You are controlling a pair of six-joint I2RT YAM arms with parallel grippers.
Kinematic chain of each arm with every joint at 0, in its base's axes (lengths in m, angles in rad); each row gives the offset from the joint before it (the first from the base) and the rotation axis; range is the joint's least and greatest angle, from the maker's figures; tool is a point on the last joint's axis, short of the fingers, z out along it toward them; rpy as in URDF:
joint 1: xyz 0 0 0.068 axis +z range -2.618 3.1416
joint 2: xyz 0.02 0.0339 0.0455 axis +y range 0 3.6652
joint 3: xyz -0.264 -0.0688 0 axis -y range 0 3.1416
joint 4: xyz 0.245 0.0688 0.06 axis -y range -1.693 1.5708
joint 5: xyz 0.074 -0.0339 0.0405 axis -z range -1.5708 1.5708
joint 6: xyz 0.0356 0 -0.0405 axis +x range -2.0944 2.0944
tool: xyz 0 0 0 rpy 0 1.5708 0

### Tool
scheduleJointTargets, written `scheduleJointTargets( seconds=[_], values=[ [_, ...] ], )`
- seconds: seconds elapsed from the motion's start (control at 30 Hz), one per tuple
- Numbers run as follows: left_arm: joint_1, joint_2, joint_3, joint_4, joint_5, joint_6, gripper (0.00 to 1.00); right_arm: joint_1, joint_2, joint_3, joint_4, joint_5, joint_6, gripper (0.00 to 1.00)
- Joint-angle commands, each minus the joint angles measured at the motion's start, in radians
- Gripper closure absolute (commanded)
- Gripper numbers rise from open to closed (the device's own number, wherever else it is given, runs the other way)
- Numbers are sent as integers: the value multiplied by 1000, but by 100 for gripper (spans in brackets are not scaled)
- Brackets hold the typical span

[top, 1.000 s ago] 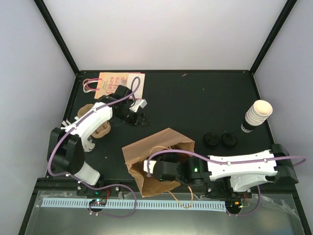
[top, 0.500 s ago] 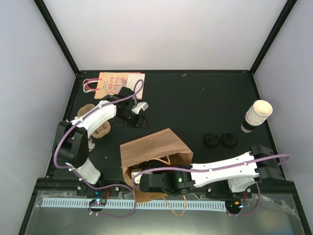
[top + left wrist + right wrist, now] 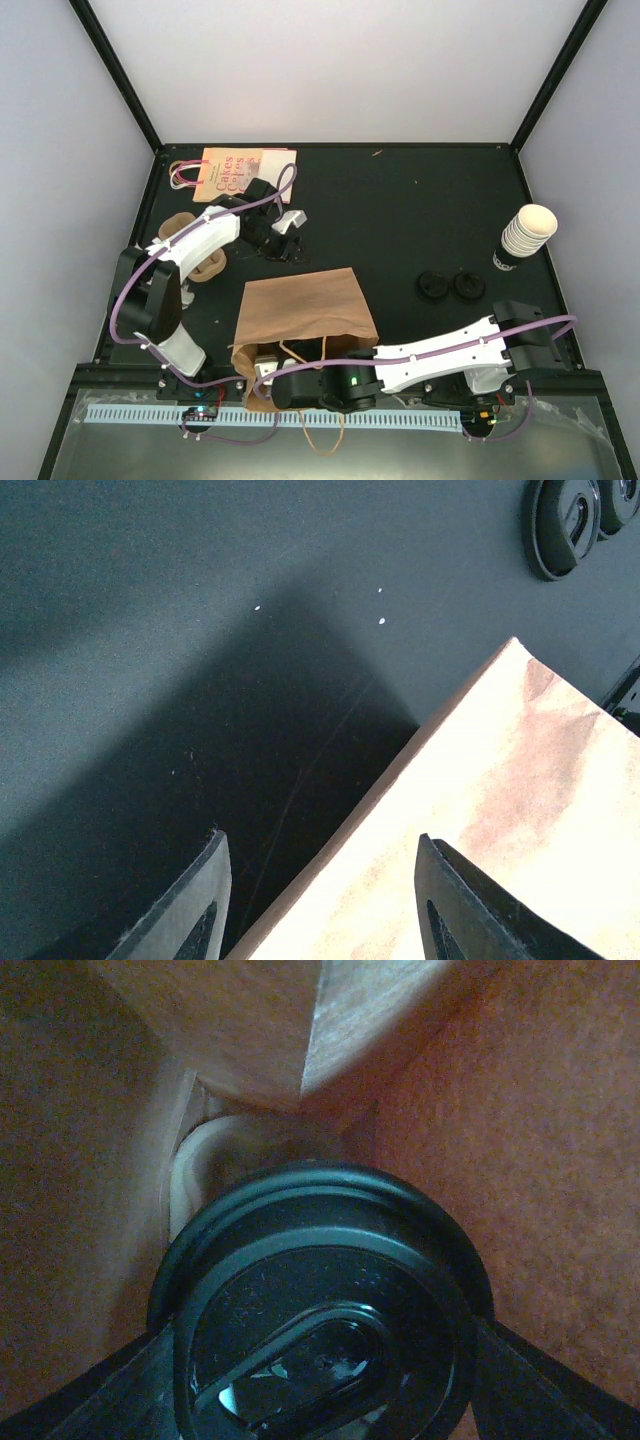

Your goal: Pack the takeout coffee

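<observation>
The takeout coffee (image 3: pixel 320 1300), light and easily crushed, is being pinched across its sides by the right fingers (image 3: pixel 545 1400); the left fingers (image 3: pixel 200 910) are hanging spread.

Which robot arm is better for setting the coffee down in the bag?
Right. The right end effector is inside the brown bag, fingers on both sides of the takeout coffee. The left end effector hangs open and empty outside the bag.

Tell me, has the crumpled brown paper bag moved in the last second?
Yes. The brown paper bag has slid left in the top view, so the gap between it and the two loose round black plastic lids has widened.
</observation>
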Motion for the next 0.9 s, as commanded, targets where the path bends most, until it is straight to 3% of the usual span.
scheduleJointTargets(
  seconds=[0.0,0.87],
  values=[
    [-4,-6,1,9,17,16,47,14,-15,26,16,60,3,44],
    [-11,15,4,49,-3,1,47,12,14,22,-454,79,342,44]
  ],
)
